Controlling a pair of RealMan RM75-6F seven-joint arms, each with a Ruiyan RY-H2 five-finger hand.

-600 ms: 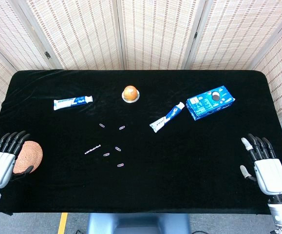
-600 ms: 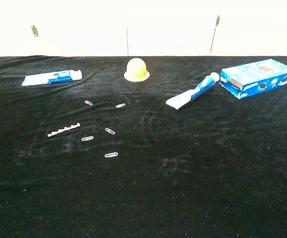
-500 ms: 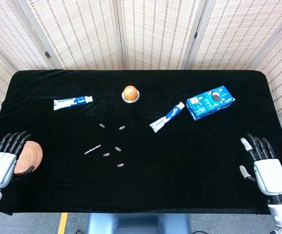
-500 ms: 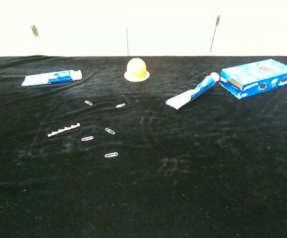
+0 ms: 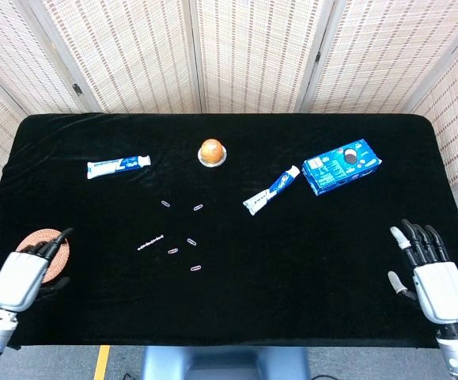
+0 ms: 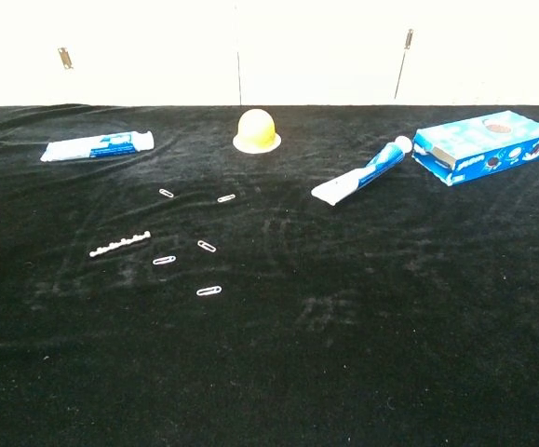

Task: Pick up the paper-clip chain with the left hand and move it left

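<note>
The paper-clip chain (image 5: 151, 241) (image 6: 119, 244) lies flat on the black cloth, left of centre, a short pale line of linked clips. My left hand (image 5: 24, 275) hovers at the front left corner, well to the left of the chain, open and empty, its fingers over a round woven coaster (image 5: 48, 244). At the front right corner my right hand (image 5: 433, 277) is open with its fingers spread, holding nothing. Neither hand shows in the chest view.
Several loose paper clips (image 5: 182, 239) lie right of the chain. A toothpaste tube (image 5: 118, 166) sits at the back left, another tube (image 5: 271, 191) right of centre, a blue cookie box (image 5: 341, 165) beyond it, and an orange ball on a dish (image 5: 212, 151) at the back.
My left hand has shifted right and forward, its fingers now reaching across the coaster. The right hand has barely moved. The chain has not moved.
</note>
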